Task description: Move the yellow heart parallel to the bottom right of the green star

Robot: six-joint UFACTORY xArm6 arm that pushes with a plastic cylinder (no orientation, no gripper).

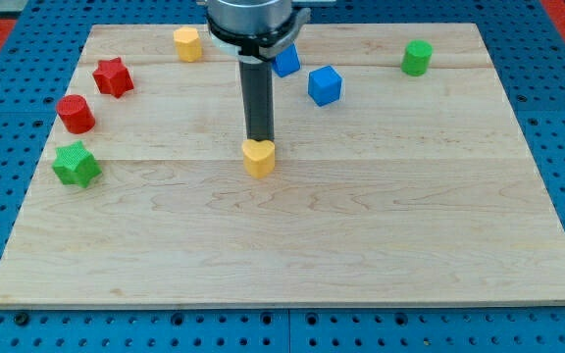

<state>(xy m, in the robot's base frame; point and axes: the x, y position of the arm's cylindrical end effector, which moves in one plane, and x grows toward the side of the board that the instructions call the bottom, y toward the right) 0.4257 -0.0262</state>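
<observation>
The yellow heart [259,157] lies near the middle of the wooden board [292,245]. My tip [260,138] stands right at the heart's top edge, touching or nearly touching it. The green star [76,164] sits far off at the view's left edge of the board, about level with the heart.
A red cylinder [76,114] and a red star [113,76] lie above the green star. A yellow hexagonal block [187,44] sits at the top. Two blue blocks [285,61] [325,85] lie top centre, one partly behind the arm. A green cylinder [417,58] is top right.
</observation>
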